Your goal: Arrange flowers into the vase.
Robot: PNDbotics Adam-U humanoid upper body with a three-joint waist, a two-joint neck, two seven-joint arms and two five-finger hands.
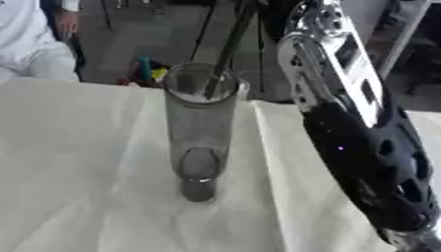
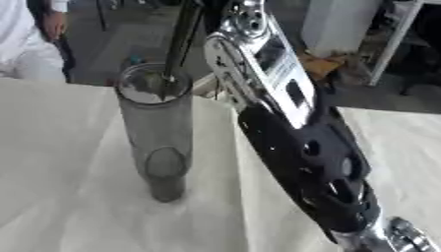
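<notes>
A tall clear glass vase [image 1: 200,129] stands upright on the white cloth [image 1: 78,162], near the table's far edge. A dark flower stem [image 1: 226,54] slants down from the top of the picture into the vase's mouth, its lower end inside the rim. My right arm [image 2: 301,147], black forearm and silver wrist, rises from the lower right past the vase to the top edge. Only a dark bit of the right hand [image 2: 209,4] shows there beside the stem's top, and its grip is hidden. No flower head is in view.
The table's far edge [image 1: 103,84] runs just behind the vase. Beyond it are small coloured things [image 1: 146,69] on the floor, a person in white [image 1: 30,39] at the far left, and a white box [image 2: 340,24] and a rack [image 2: 400,39] at the far right.
</notes>
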